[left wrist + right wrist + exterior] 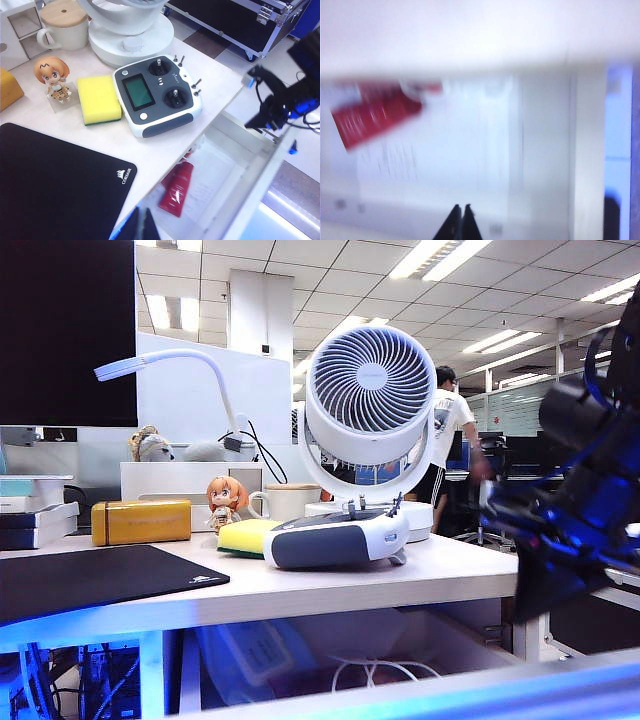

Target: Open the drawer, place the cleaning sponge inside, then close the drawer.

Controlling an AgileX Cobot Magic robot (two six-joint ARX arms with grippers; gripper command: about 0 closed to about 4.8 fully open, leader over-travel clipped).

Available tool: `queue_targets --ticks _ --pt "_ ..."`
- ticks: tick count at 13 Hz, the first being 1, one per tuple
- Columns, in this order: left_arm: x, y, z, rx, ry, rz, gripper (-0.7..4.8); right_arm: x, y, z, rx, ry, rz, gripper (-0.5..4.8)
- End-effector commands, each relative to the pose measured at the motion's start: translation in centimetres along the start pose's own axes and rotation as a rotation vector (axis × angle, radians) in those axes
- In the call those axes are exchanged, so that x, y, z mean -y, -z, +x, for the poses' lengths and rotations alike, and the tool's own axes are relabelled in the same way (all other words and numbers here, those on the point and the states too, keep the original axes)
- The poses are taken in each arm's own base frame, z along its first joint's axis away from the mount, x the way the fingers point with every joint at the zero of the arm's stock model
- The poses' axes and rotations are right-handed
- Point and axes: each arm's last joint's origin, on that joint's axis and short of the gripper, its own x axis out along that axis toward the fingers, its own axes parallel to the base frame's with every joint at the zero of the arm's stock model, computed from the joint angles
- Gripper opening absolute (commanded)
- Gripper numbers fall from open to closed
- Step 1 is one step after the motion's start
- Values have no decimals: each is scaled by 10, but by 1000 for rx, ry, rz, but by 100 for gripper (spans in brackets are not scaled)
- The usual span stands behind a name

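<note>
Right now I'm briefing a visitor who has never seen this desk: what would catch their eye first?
The big white fan at the back of the desk, with the remote and the yellow sponge side by side before it. Below the desk edge the drawer stands open, a red packet inside. The right gripper hangs shut over its outer end; the left gripper is shut above the desk's front edge.

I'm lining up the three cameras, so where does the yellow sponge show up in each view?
Exterior: cleaning sponge on desk, behind the remote controller.
Left wrist: sponge between figurine and controller.
Right wrist: not visible; only drawer interior.
Shared landmark: the controller, in the first two.
</note>
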Motion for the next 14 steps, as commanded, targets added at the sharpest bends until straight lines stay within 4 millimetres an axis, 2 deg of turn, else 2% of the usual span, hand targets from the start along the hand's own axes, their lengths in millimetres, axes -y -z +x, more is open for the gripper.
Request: queue_targets --ticks 1,6,8,10,12,14 --pt "0 -2 -1 17 4 4 -5 -5 -16 -10 59 -24 -29 -5" --pt "0 -2 -1 17 4 4 -5 -22 -52 -29 165 -58 -91 -5" --pt "0 -2 -1 17 4 4 -5 -28 -62 -45 217 -63 -114 -5" --pt "0 -2 -1 17 4 4 -5 -38 -78 -70 305 -83 -151 -5" --pt "0 -2 -1 18 4 4 -5 -43 -86 -81 335 -102 -166 -5" --pt "0 -2 -1 17 4 4 -5 -57 -106 -101 397 -145 -209 -5"
